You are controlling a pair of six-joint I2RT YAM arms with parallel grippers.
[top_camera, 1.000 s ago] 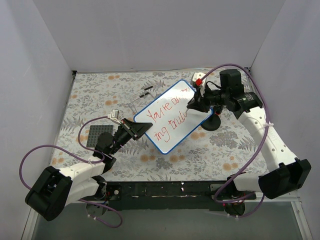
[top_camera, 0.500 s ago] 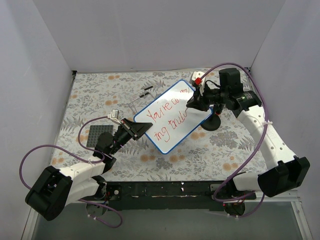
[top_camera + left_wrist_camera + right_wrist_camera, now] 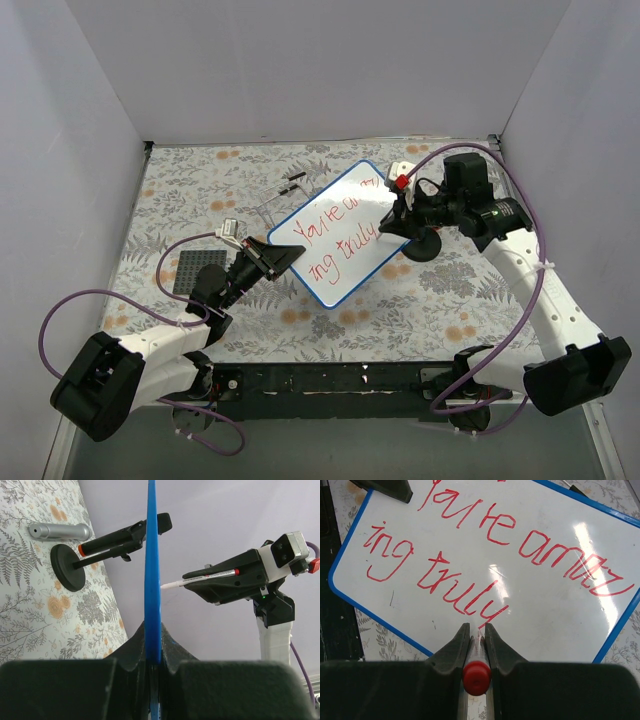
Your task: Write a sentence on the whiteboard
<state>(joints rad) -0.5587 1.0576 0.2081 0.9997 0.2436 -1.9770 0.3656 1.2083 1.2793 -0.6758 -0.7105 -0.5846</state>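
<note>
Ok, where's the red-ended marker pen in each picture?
Top external: the red-ended marker pen is right of centre, over the blue-rimmed white whiteboard, near its right corner.
Left wrist: right of centre, lying sideways, white tip towards the board's edge.
Right wrist: bottom middle, red end facing us.
Shared landmark: that whiteboard.

The whiteboard (image 3: 336,284), a small white rectangle with a blue rim and rounded corners, sits turned diagonally to the right of the dark grey studded plate (image 3: 193,270). The sentence (image 3: 338,235) crosses it in 2 slanted red handwritten lines: "You're amaz" above "ing truly".
</note>
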